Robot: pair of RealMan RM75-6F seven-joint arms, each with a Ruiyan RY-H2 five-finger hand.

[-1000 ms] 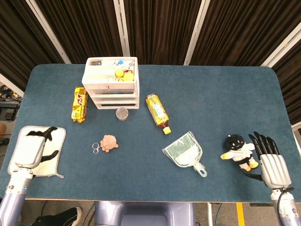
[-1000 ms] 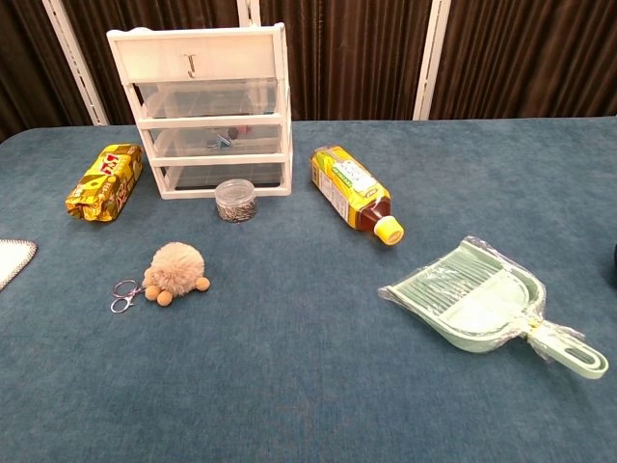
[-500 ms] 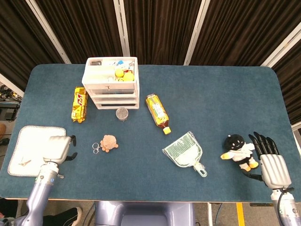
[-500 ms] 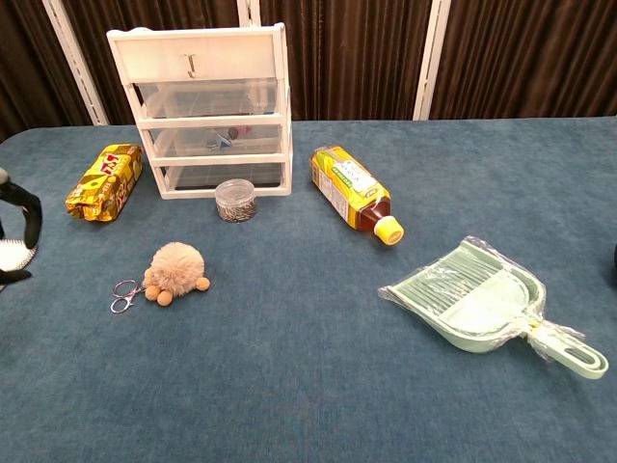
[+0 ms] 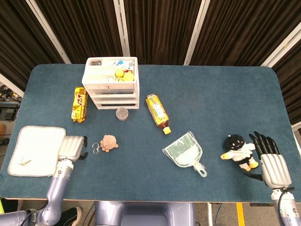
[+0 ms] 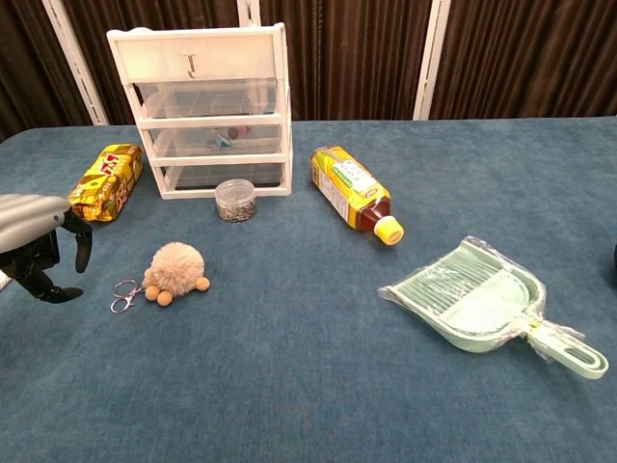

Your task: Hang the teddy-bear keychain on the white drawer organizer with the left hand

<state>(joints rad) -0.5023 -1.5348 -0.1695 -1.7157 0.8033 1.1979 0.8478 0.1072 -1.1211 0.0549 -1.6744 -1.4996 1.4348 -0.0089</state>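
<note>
Left hand (image 5: 73,147): positioned over the table (image 5: 211,94) just left of the teddy-bear keychain (image 5: 108,143), not touching it. Fingers (image 6: 77,239) apart and curled downward in the chest view, holding nothing.

Teddy-bear keychain: lying flat on the table in front of the white drawer organizer (image 5: 111,83), well apart from it. Metal ring and clasp (image 6: 123,294) extending from the bear's left side toward the left hand.

White drawer organizer: standing upright at the rear left of the table, three drawers facing the robot. Small hook (image 6: 191,65) visible on the top front panel in the chest view.

Right hand (image 5: 270,162): held above the table near the right edge, fingers extended and slightly spread, holding nothing. Black-and-white plush toy (image 5: 239,152) just beside the fingertips; contact cannot be determined.

Other items on the table:
- White cloth (image 5: 34,150) at the left edge, beside the left hand.
- Yellow snack packet (image 5: 80,104) left of the organizer.
- Small clear round container (image 5: 122,113) directly in front of the organizer.
- Bottle with yellow cap (image 5: 157,113) lying on its side, right of the organizer.
- Green dustpan (image 5: 185,153) in clear wrapping, between bottle and plush toy.
</note>
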